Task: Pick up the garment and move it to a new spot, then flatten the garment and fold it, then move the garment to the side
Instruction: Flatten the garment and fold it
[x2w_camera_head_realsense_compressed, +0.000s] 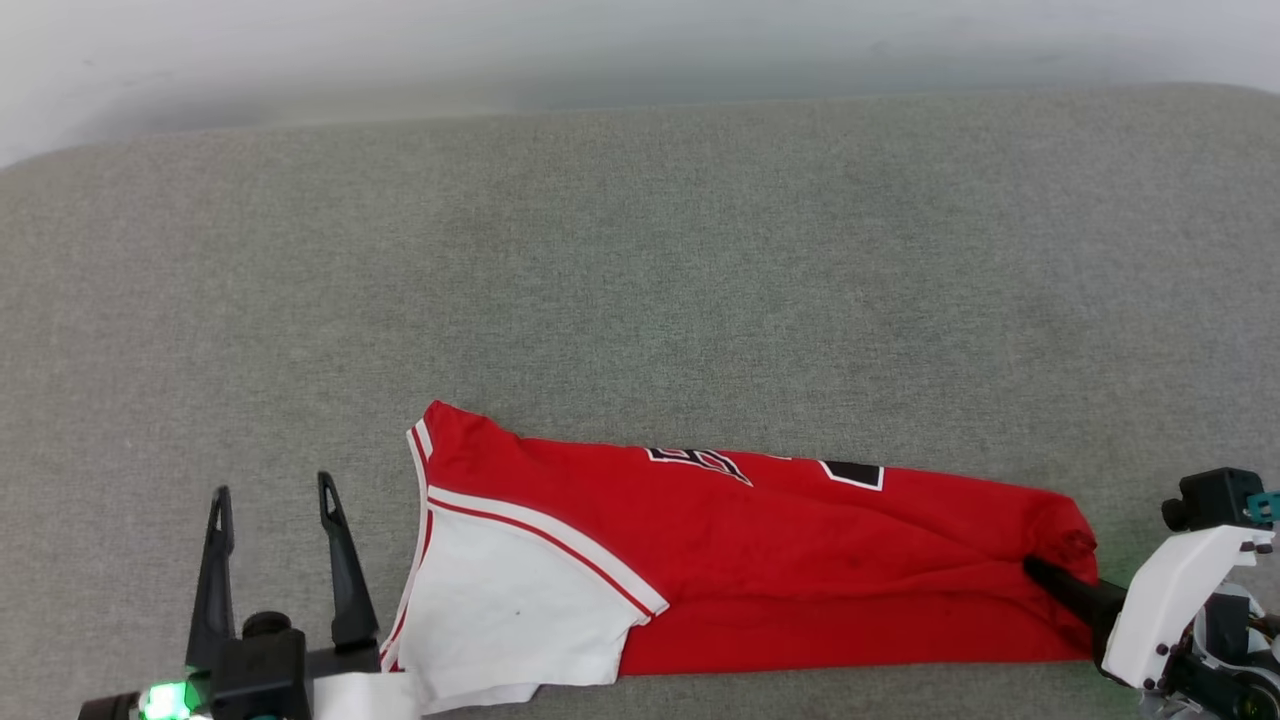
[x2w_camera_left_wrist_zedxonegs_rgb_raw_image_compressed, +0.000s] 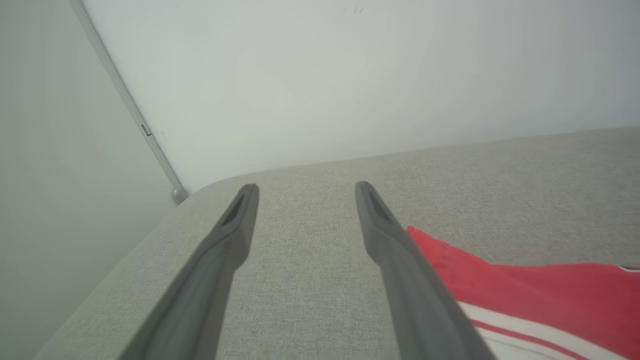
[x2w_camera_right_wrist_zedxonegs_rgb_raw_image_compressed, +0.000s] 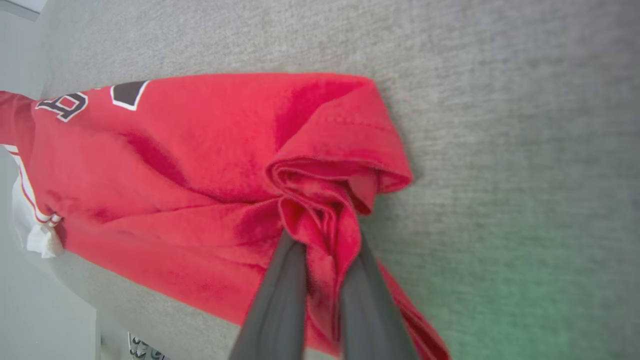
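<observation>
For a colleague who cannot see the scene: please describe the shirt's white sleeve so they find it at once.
A grey fabric surface spreads before the robot; a red jersey T-shirt lies along its near edge. The white sleeve is at the shirt's left end, beside the open left gripper. It is the shirt's only large white patch, bordered by a red-and-white stripe.

Lettering (x2w_camera_head_realsense_compressed: 852, 473) on the garment (x2w_camera_head_realsense_compressed: 800, 540) is mostly folded under; the right gripper (x2w_camera_right_wrist_zedxonegs_rgb_raw_image_compressed: 322, 240) has its tips buried in bunched cloth
</observation>
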